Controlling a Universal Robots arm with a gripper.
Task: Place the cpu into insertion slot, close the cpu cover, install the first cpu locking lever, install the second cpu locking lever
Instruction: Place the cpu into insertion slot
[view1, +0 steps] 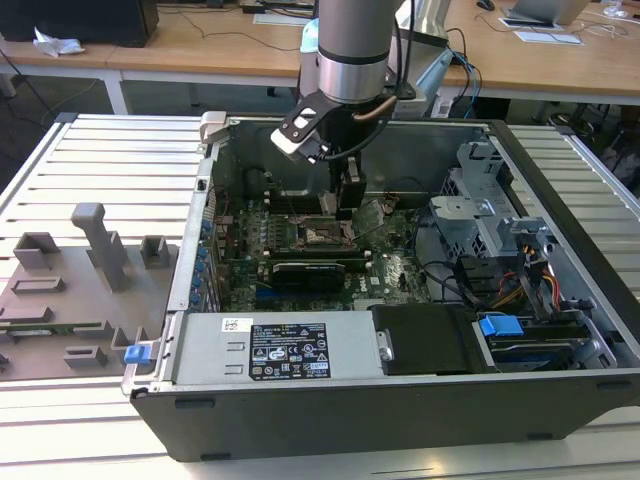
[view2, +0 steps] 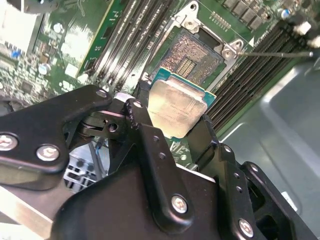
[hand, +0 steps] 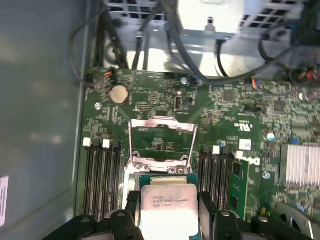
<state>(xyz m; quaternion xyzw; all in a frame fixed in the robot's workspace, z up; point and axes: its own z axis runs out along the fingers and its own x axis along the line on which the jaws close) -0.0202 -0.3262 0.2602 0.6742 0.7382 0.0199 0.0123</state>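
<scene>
Claw (view2: 172, 121) grips the cpu (view2: 176, 105) by its edges just over the bare insertion slot (view2: 194, 59); placing seems in hand, and demands square alignment.

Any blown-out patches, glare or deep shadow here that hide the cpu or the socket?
First wrist view: a white blown-out patch beyond the motherboard, but the cpu and the cpu cover are evenly lit. Second wrist view: a soft sheen on the cpu's metal top, the insertion slot legible. Exterior view: the case interior is shaded beneath the arm.
</scene>
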